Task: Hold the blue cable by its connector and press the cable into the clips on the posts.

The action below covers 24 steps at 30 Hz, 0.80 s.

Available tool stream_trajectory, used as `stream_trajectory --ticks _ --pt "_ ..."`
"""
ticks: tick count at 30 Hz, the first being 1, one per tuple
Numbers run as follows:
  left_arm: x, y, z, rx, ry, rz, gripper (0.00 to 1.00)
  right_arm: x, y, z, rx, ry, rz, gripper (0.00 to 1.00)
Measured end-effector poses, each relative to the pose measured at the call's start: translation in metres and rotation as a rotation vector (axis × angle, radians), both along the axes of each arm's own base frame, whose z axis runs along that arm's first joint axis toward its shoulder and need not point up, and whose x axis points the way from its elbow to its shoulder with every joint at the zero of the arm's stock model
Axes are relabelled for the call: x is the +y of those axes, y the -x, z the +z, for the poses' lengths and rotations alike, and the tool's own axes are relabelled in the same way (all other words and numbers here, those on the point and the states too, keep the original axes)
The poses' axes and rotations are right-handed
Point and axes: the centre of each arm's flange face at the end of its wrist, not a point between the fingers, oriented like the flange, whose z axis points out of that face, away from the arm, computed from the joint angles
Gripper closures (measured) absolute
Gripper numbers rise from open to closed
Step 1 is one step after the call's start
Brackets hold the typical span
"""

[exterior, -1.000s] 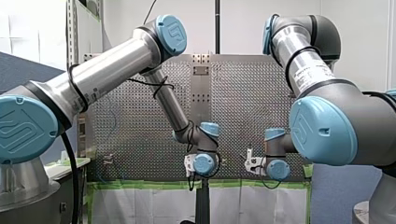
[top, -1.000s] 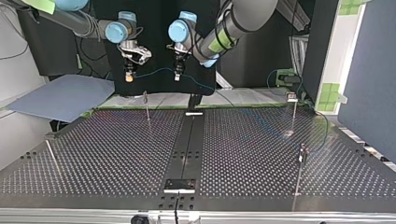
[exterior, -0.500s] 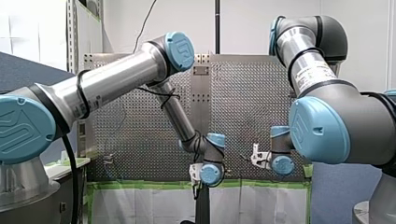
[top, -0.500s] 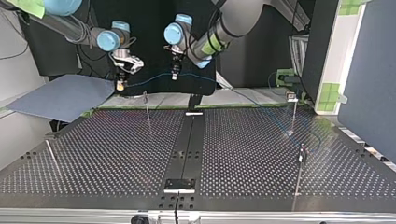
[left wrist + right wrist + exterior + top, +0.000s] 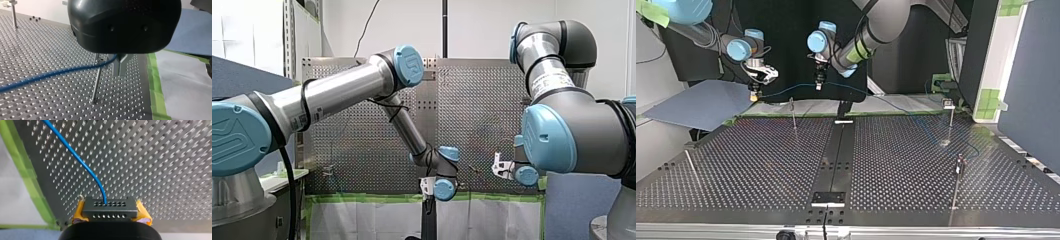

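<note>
The blue cable (image 5: 786,88) hangs in the air between my two grippers over the table's far edge in the top view. My right gripper (image 5: 754,95) has its yellow pads (image 5: 142,213) shut on the dark grey connector (image 5: 110,207) at the cable's end. My left gripper (image 5: 119,73) is shut on the cable (image 5: 50,74) farther along, and also shows as the right-hand gripper above the far edge. A thin post (image 5: 96,85) with a clip (image 5: 100,60) stands just under and beside the left fingers. Past them the cable trails toward the post (image 5: 950,120) at the top view's right.
More posts stand on the perforated table (image 5: 761,165): one near the far edge (image 5: 793,117), one at the right front (image 5: 957,180), one leaning at the left (image 5: 692,167). A blue-grey sheet (image 5: 701,102) lies beyond the far left corner. Green tape (image 5: 156,90) borders the table.
Both arms have carried the cable toward the top view's left and slightly lower, moving somewhat farther apart. Both grips have held.
</note>
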Motion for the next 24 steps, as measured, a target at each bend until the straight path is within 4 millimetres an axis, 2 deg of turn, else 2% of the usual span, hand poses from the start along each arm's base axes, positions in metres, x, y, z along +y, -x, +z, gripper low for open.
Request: stream_trajectory --ticks 4,9,12,19,24 --pt "-0.006 -0.007 0.002 0.004 0.001 -0.005 1.00 -0.008 0.010 -0.015 0.000 -0.022 -0.015 1.00" --pt "-0.019 -0.020 0.014 -0.015 0.029 -0.013 1.00 -0.017 0.011 -0.029 -0.008 -0.039 -0.014 1.00" --pt "-0.025 -0.025 0.015 -0.018 0.035 -0.021 1.00 -0.024 0.009 -0.029 -0.009 -0.036 -0.007 1.00" --pt "-0.034 -0.029 -0.001 0.003 0.029 -0.029 1.00 -0.037 0.008 -0.024 -0.011 -0.022 0.002 1.00" --pt "-0.042 -0.041 0.006 -0.016 0.054 -0.030 1.00 -0.046 0.011 -0.020 -0.027 -0.010 0.000 1.00"
